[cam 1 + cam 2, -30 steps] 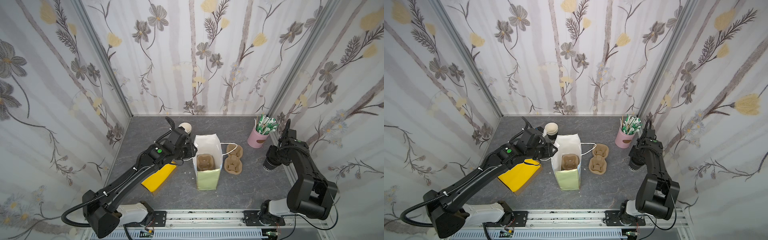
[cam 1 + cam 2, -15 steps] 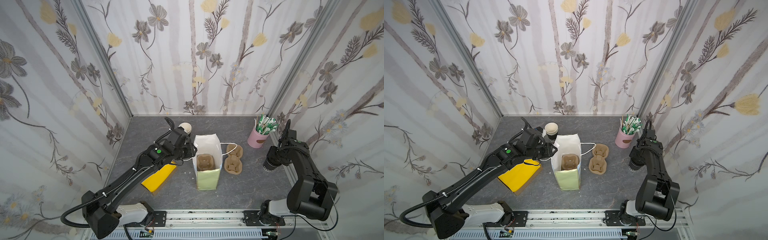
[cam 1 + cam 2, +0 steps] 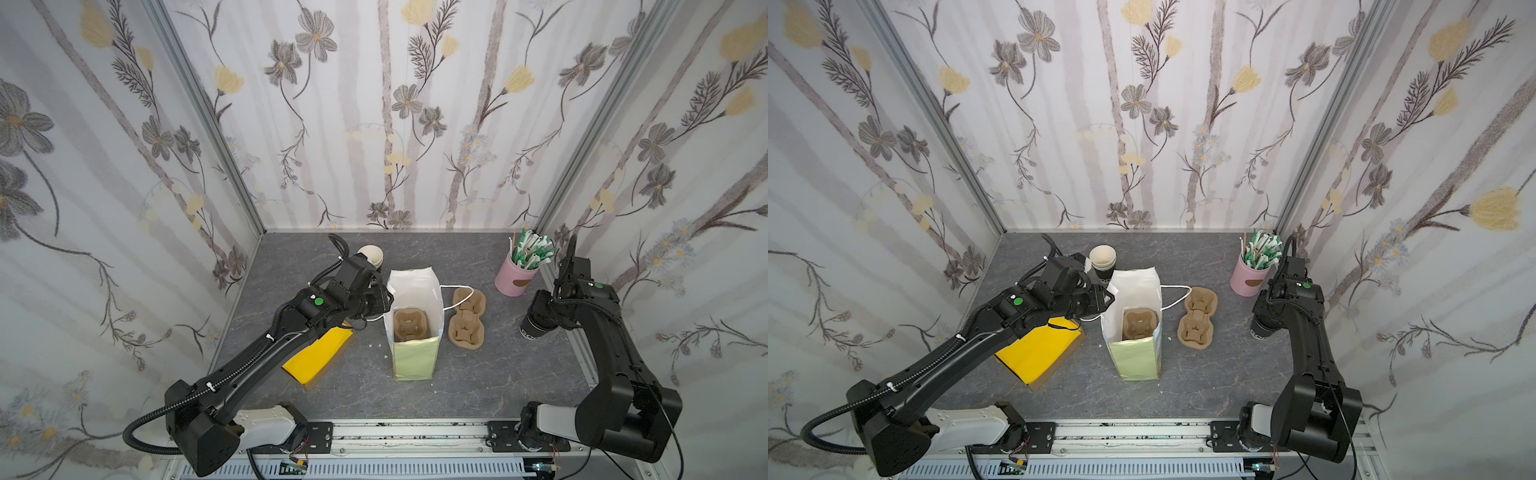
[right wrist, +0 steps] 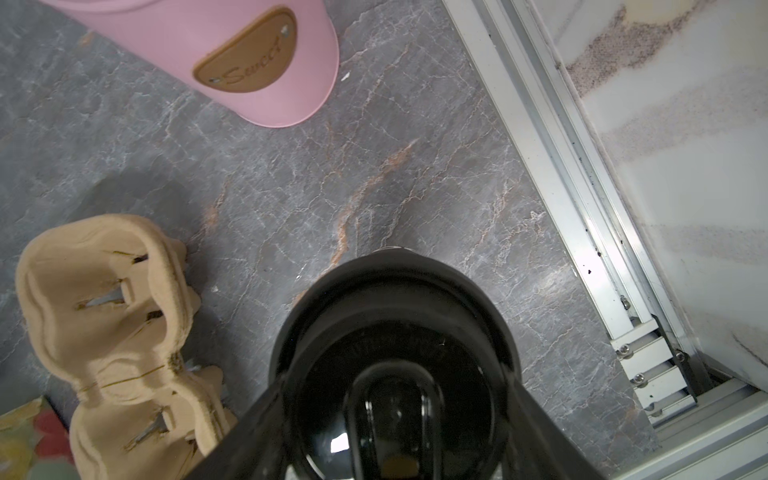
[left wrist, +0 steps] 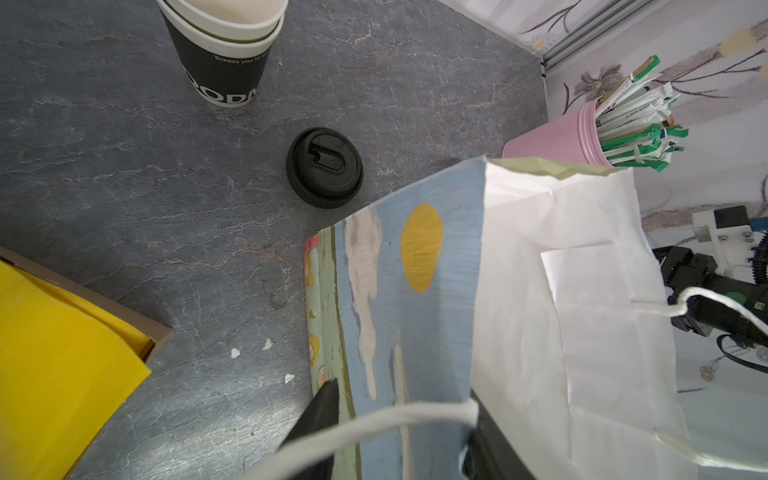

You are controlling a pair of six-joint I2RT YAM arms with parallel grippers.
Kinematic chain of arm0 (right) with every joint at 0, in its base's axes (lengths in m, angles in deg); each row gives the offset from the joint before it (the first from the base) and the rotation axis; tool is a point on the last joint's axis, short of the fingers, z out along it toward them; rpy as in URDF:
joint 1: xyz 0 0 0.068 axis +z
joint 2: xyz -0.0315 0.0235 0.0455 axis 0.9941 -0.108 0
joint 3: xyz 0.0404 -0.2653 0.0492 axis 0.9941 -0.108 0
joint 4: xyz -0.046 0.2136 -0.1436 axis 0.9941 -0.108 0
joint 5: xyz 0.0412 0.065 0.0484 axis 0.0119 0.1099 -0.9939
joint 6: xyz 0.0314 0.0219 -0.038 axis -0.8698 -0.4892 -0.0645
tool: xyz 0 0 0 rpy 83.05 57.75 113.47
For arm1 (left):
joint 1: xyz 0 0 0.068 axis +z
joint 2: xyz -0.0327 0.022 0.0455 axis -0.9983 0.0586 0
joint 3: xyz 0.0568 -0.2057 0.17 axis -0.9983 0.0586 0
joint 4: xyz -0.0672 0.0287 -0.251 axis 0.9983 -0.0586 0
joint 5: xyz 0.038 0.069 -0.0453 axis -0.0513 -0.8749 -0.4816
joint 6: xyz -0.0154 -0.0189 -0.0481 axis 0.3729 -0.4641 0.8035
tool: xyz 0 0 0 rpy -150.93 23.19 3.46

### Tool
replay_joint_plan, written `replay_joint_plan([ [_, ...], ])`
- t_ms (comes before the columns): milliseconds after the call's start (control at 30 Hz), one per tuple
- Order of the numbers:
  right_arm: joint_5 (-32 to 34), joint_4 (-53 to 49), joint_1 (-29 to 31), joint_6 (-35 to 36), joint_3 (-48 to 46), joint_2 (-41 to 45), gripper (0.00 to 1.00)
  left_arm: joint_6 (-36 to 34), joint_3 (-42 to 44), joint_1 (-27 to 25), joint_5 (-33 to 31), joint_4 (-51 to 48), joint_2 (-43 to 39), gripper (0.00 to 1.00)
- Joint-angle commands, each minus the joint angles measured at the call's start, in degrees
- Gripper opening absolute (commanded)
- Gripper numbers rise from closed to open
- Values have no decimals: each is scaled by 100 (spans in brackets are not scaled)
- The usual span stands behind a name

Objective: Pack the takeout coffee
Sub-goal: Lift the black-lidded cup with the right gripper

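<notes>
Right hand (image 4: 395, 386) has closed on the right-edge cup (image 3: 533, 330) and is lifting it; left hand (image 5: 403, 399) is straddling the bag (image 3: 415, 359) rim, hold unclear.

Three walls (image 3: 415, 124) close in the space, papered in pale white with soft grey vertical bands and long dark stems that bear grey and yellow flowers. Slanting aluminium posts (image 3: 210, 124) mark the two back corners in both top views. The tabletop (image 3: 478, 374) is dark grey and stone-like, with thin pale and rust-coloured veins and a faint sheen under soft, even light. A metal rail (image 3: 415, 434) runs along its near edge.
</notes>
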Motion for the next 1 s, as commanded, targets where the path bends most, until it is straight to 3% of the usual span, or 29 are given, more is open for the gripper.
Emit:
replay_joint_plan([
  [0, -116, -47, 167, -178, 47, 156, 67, 0, -9, 12, 52, 47, -5, 47],
  [500, -372, -850, 951, -438, 800, 425, 67, 111, 136, 30, 317, 46, -115, 38],
  [967, -340, -1536, 1496, -466, 1544, 399, 67, 55, -104, 22, 466, 42, -66, 0],
])
